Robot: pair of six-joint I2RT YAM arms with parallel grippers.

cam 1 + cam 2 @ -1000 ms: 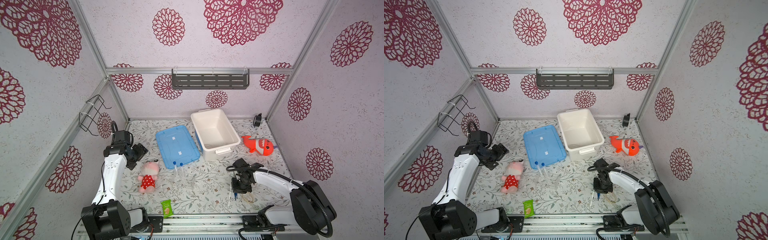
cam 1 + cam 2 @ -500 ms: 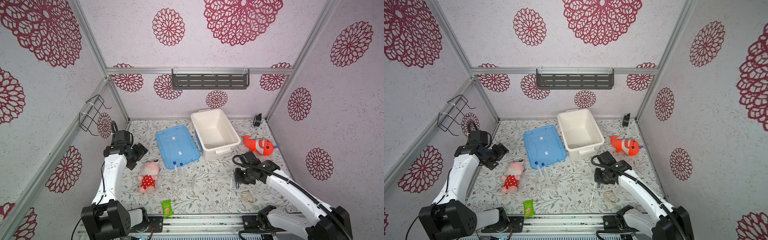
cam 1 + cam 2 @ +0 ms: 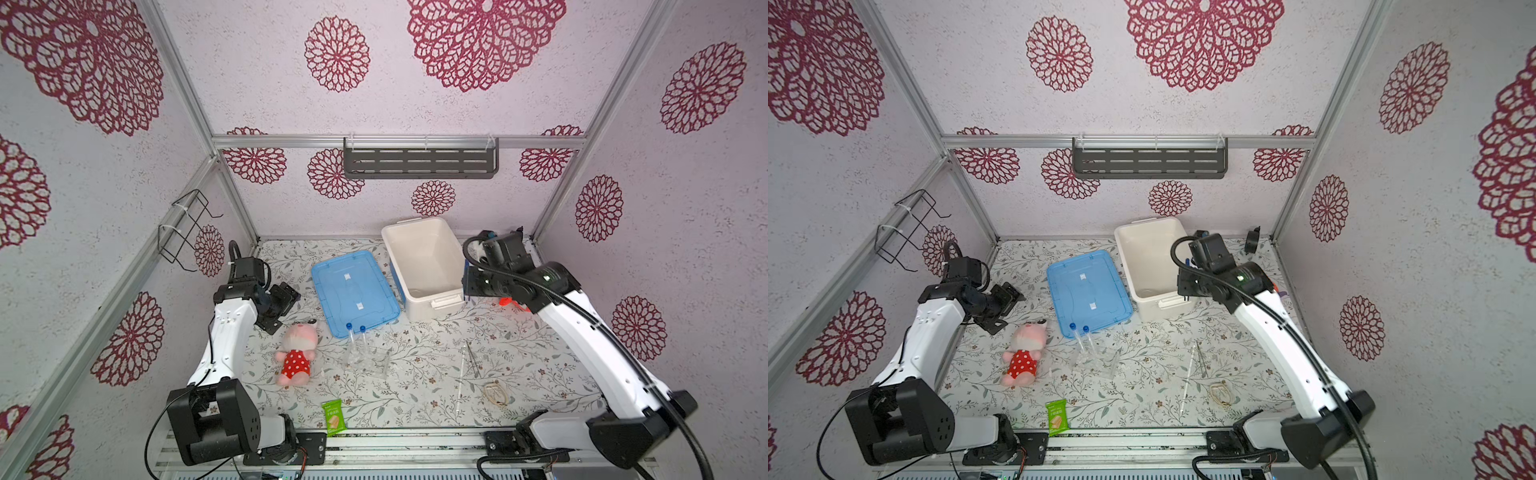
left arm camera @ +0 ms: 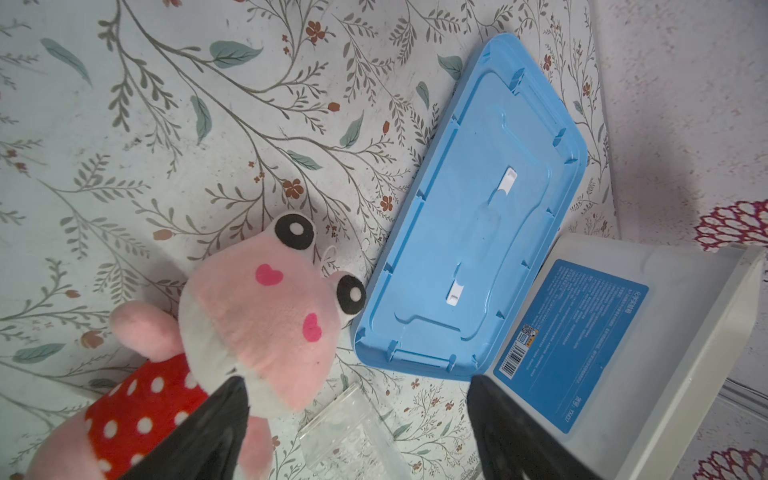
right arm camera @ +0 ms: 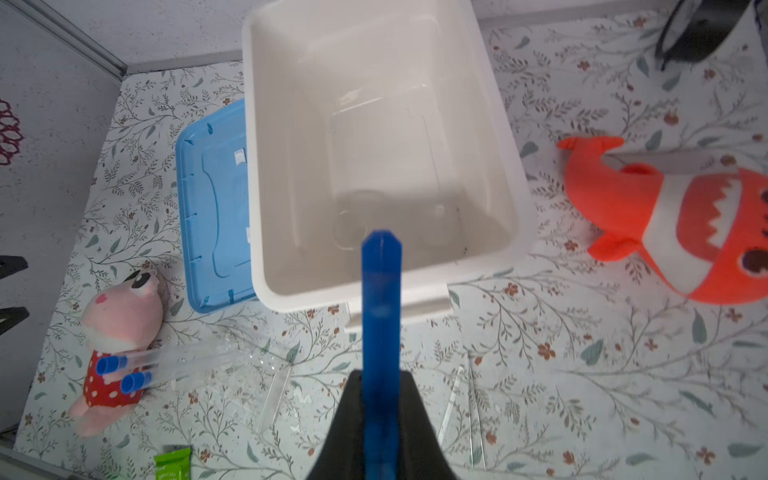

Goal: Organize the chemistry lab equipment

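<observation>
Front edge of flowered mat (image 3: 415,415): green snack packet (image 3: 333,417), lying flat; beige loop (image 3: 494,392), flat, right of centre

Thin clear rod (image 3: 460,382): flat on the mat, long axis running front to back, far end leaning slightly right. Metal tweezers (image 3: 473,359) lie just beside that far end, on much the same line

Two clear tubes with blue caps (image 3: 357,345): side by side at mid-mat, standing about upright, caps uppermost; bases sit in clear ware (image 3: 374,361) whose outline is hard to read

Pink plush (image 3: 297,353): on its back left of the tubes, head toward the rear

Left gripper (image 4: 356,379): fingers spread wide, nothing between them, raised over the mat's left side and aimed toward the plush and the lid

Blue lid (image 3: 353,291): flat, ribbed inside facing up, long axis front to back, just beside the bin's left wall

Right gripper (image 5: 380,376): pinched tight on the dark blue tweezers (image 5: 380,291), gripped around the middle. Their long axis runs across the line of the fingers, blue end up and tips down

White bin (image 5: 253,174): open, upright, long axis front to back. Faint round clear glassware (image 5: 355,216) lies on its floor at the near end

Orange plush (image 5: 673,224): on the mat right of the bin
</observation>
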